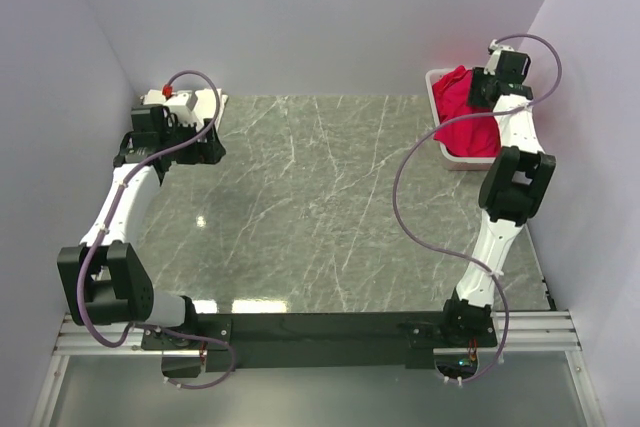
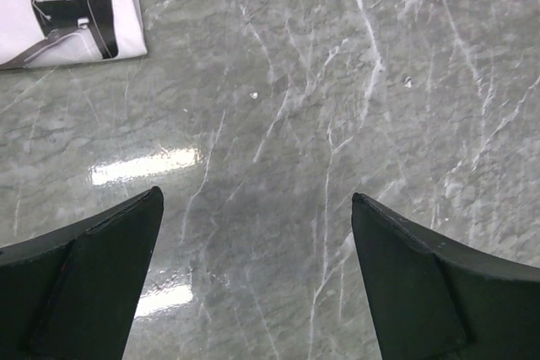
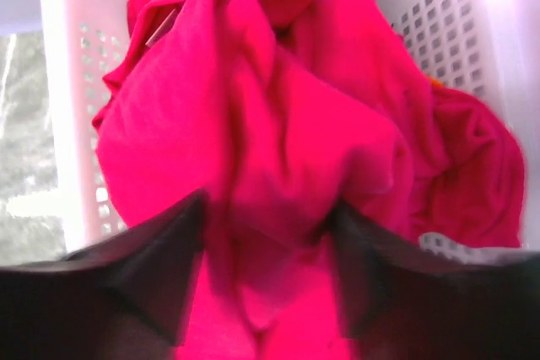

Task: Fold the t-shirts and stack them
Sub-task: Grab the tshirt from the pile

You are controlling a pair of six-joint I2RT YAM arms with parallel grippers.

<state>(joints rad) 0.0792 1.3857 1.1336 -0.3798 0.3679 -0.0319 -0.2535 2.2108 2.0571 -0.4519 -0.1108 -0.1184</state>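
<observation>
Right gripper [image 3: 268,208] is down in the basket [image 3: 472,31]. Its jaws stand apart on either side of a ridge of red cloth, and I cannot tell whether they are biting yet.

The red t-shirts [image 3: 278,107] are heaped and crumpled in there, one spilling over the rim, and the basket sits at the table's far right corner.

Over on my other side, the left gripper [image 2: 256,196] hangs spread wide above bare table [image 1: 320,197], holding nothing. Just beyond it, toward the far left corner, the white t-shirt [image 2: 59,6] with the black print lies flat with a squared edge. It looks to me like a finished fold and the start of the stack.

So I'd call this early: one shirt laid, every red one to be pulled out, folded and stacked.

The top is glossy grey-green stone pattern with white veins, and lamp glare shows on it. Plain pale walls [image 1: 300,17] close in the left, far and right sides.
</observation>
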